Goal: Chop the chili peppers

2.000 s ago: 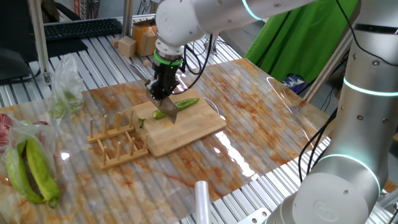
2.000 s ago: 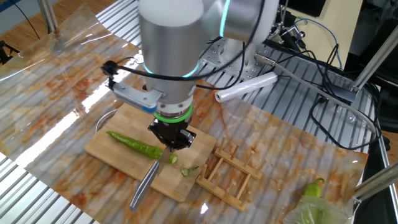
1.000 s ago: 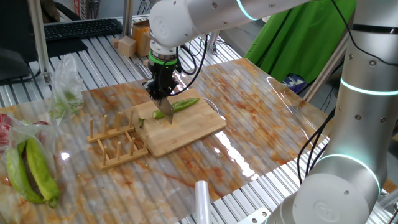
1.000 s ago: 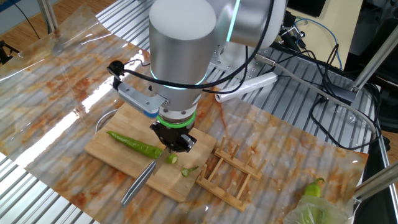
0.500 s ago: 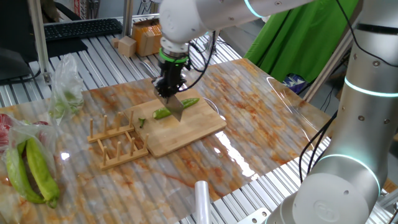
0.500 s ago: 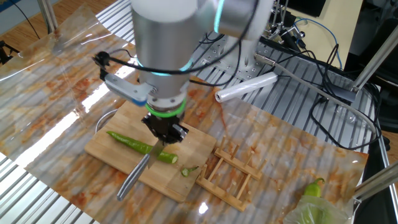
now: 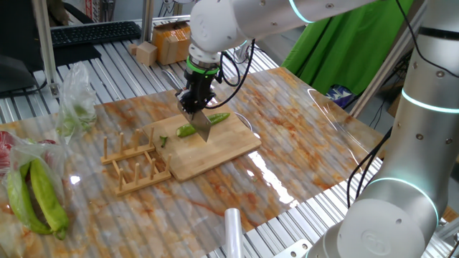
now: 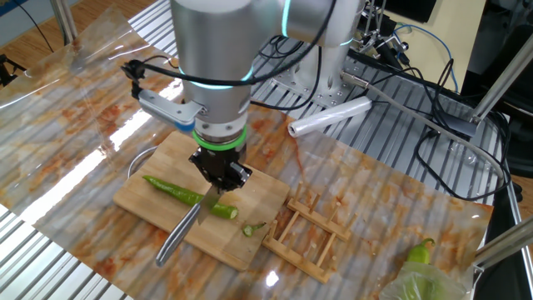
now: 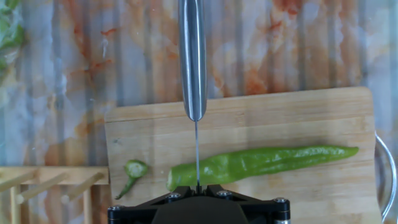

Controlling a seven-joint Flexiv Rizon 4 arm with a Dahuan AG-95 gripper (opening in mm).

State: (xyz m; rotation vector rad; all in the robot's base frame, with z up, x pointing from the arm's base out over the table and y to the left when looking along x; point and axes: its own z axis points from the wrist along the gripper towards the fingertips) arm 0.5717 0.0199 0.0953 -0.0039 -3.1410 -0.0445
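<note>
- Hand view gives you the clearest read: the knife (image 9: 193,62) runs straight out from the gripper (image 9: 198,202), its blade seen edge-on as a thin line crossing the chili (image 9: 261,163) near the cut end.
- You can see the chili lying lengthwise on the cutting board (image 9: 298,112), pointed tip toward the right of that view.
- Your stem piece (image 9: 132,172) sits on the board just beside the chili's cut end, apart from it.
- From the other fixed view, your gripper (image 8: 217,177) points down over the board (image 8: 250,242), fingers clamped together on the knife (image 8: 181,236), whose handle slants out past the board's near edge.
- One fixed view shows you the gripper (image 7: 195,106) with the blade (image 7: 201,125) over the chili (image 7: 204,122); whether the edge is touching it you cannot tell.
- You have a wooden rack (image 7: 133,163) touching the board's end, and bigger peppers (image 7: 37,197) in a plastic bag well apart at the left.
</note>
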